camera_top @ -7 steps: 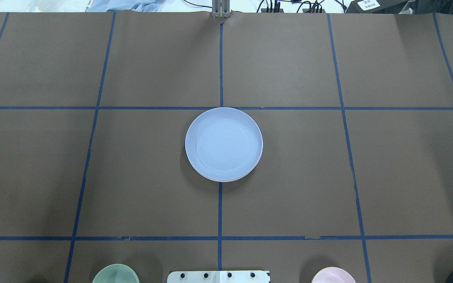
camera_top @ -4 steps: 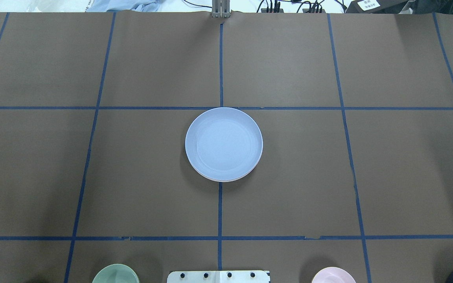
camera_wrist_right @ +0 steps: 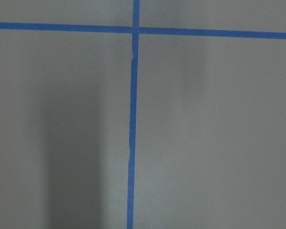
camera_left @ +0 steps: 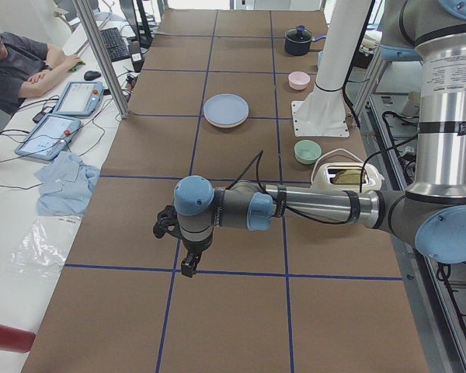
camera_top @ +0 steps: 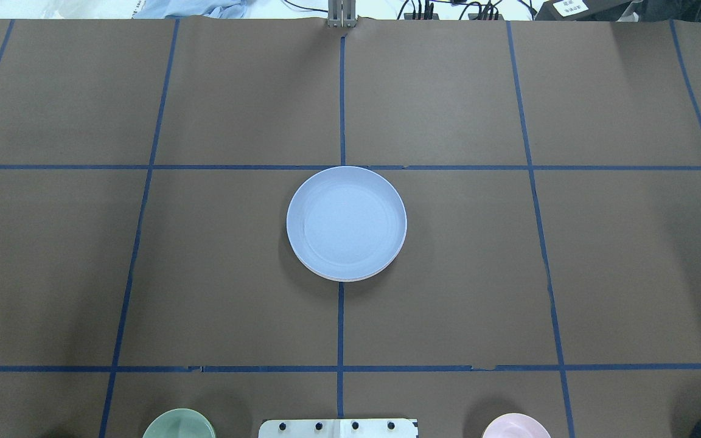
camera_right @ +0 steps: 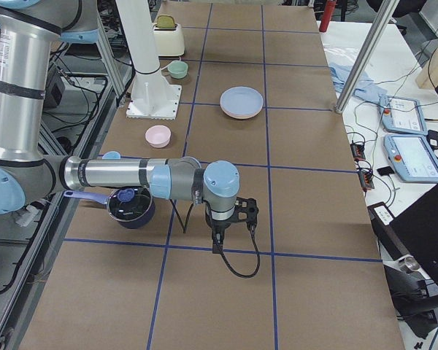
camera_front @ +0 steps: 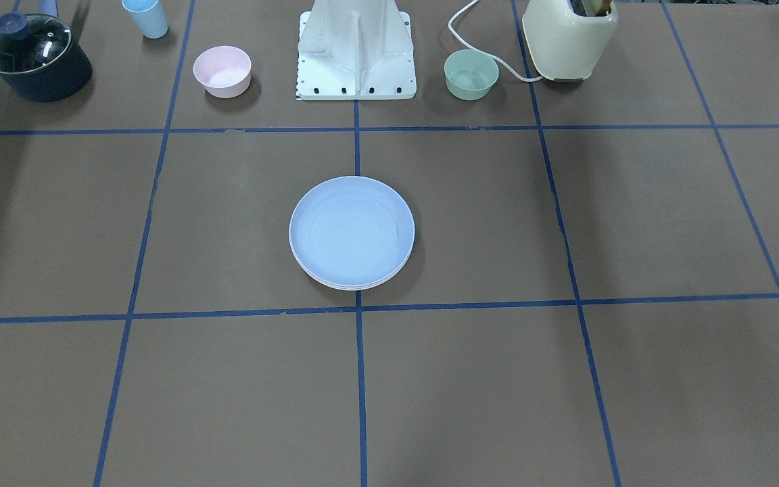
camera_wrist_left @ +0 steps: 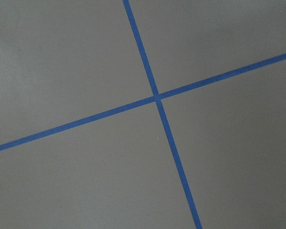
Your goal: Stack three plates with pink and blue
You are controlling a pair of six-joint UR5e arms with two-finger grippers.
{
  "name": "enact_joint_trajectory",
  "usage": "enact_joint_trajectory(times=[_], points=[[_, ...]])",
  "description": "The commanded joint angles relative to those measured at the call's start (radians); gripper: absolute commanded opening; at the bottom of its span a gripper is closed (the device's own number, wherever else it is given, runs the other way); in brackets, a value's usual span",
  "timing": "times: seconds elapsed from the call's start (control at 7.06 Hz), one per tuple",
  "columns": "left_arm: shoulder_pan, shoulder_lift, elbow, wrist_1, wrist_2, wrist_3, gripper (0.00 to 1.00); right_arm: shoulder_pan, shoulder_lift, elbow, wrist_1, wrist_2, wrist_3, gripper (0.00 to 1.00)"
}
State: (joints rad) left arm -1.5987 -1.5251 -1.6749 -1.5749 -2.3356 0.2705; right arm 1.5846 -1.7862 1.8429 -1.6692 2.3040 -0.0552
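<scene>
The three plates stand in one stack at the table's middle. The pale blue plate (camera_top: 346, 223) is on top; it also shows in the front-facing view (camera_front: 351, 232). The plates beneath show only as a thin pinkish-white edge (camera_front: 352, 286) along the near rim, so I cannot tell the pink and the cream-white one apart. My left gripper (camera_left: 188, 268) hangs over the table's left end and my right gripper (camera_right: 217, 248) over the right end, both far from the stack. Both are open. Both wrist views show only brown table and blue tape.
Along the robot's side stand a pink bowl (camera_front: 222, 70), a green bowl (camera_front: 471, 74), a lidded dark pot (camera_front: 34, 57), a pale blue cup (camera_front: 146, 17), a cream toaster (camera_front: 569, 37) and the robot's white base (camera_front: 356, 51).
</scene>
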Motion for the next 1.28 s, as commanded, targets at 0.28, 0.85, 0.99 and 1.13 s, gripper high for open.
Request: enact_joint_trajectory(times=[0.28,0.85,0.99,1.13], points=[[-0.001,0.003,0.006,-0.022,0.008,0.004,1.0,0.0,-0.002,-0.008,-0.001,0.0,0.001,1.0],[-0.003,0.005,0.007,-0.02,0.009,0.004,1.0,0.0,0.005,-0.024,0.0,0.002,0.003,1.0],[-0.003,0.006,0.007,-0.02,0.009,0.004,1.0,0.0,0.005,-0.024,0.0,0.002,0.002,1.0],[-0.003,0.006,0.007,-0.02,0.01,0.004,1.0,0.0,0.007,-0.024,0.0,0.002,0.001,1.0]])
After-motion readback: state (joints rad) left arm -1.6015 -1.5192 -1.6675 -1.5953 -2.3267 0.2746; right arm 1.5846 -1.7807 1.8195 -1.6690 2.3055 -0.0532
